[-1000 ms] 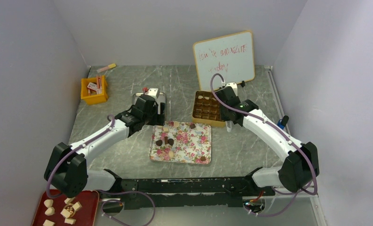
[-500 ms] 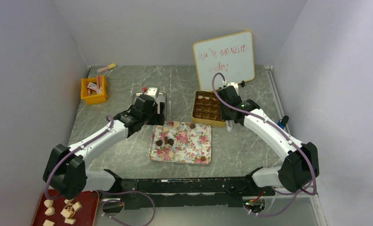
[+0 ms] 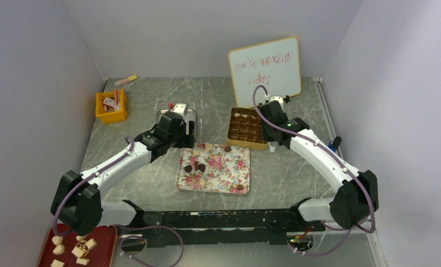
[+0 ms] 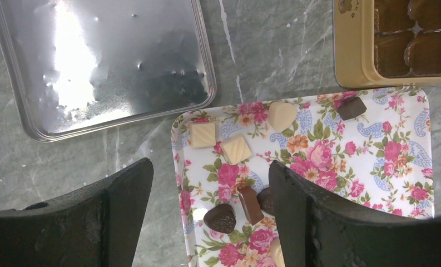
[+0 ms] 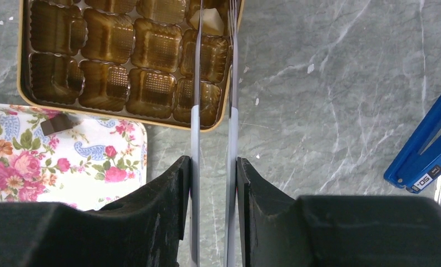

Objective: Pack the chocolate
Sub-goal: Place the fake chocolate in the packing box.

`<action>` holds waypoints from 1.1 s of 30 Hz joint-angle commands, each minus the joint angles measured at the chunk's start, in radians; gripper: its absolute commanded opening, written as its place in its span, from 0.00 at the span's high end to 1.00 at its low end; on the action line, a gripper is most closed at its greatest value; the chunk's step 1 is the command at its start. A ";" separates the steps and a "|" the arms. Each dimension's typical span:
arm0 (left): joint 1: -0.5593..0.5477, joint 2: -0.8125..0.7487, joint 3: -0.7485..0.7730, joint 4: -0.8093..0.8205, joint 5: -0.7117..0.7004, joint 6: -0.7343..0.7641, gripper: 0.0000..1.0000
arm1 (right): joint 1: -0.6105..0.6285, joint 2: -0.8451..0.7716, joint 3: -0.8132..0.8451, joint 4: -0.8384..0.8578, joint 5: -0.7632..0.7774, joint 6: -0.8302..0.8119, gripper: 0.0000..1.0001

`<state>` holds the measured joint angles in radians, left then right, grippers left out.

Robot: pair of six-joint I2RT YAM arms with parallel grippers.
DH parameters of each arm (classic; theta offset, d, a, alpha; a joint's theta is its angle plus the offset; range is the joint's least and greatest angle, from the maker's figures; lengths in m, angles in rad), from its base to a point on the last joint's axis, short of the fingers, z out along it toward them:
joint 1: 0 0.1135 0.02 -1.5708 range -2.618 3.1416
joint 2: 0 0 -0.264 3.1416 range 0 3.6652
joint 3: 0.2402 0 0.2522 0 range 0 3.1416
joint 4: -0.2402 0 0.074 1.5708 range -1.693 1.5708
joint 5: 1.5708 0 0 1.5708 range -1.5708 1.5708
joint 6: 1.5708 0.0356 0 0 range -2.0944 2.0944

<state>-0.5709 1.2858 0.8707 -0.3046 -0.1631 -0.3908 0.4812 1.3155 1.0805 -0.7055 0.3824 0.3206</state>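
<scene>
Bite-size chocolate pieces [image 4: 236, 149] loose on a glossy floral tray [image 4: 407, 144] with rounded corners: two flat cream squares, a domed cream lump, a ridged dark heart, a brown bar, a small dark block near the far rim. Just beyond that rim, a gold tin [image 4: 348, 50] lined with a ribbed amber plastic insert of square cells, a few pieces seated along the far row. Left of the tin, a shiny rectangular metal lid [image 4: 95, 67], mirror-bright and lightly dimpled, flat on the grey veined stone-look table [image 5: 329, 83]. Off to the right, a blue plastic object [image 5: 424, 144] with a small label. Stretched forward and inward from the left base, wrist bent to face down at a slant: left gripper [image 4: 207, 169] poised above the tray's left rim, black fingers [image 4: 123, 206] spread wide, touching nothing, holding nothing. Extended forward from the right base with elbow out to the side, wrist over the tin's right edge: right gripper [image 5: 212, 164] squeezed onto thin steel tweezers [image 5: 195, 133], blades running ahead to the tin's far right cell. Between the slightly parted tips, a cream piece [image 5: 209, 21] in that cell; pinched or merely resting, impossible to tell.
</scene>
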 commanded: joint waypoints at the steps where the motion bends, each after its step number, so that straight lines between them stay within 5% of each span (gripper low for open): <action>1: -0.005 -0.028 0.008 0.002 0.001 -0.019 0.20 | -0.006 -0.053 0.010 0.041 0.000 -0.019 0.80; 15: -0.007 -0.033 -0.012 0.006 0.003 -0.034 0.20 | 0.042 -0.173 0.050 -0.009 -0.200 -0.057 0.86; 33: -0.017 -0.082 -0.044 -0.027 -0.019 -0.045 0.20 | 0.533 -0.111 0.002 -0.026 -0.205 0.008 0.83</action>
<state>-0.5823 1.2446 0.8349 -0.3229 -0.1642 -0.4168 0.9619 1.1873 1.0946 -0.7715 0.1638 0.3000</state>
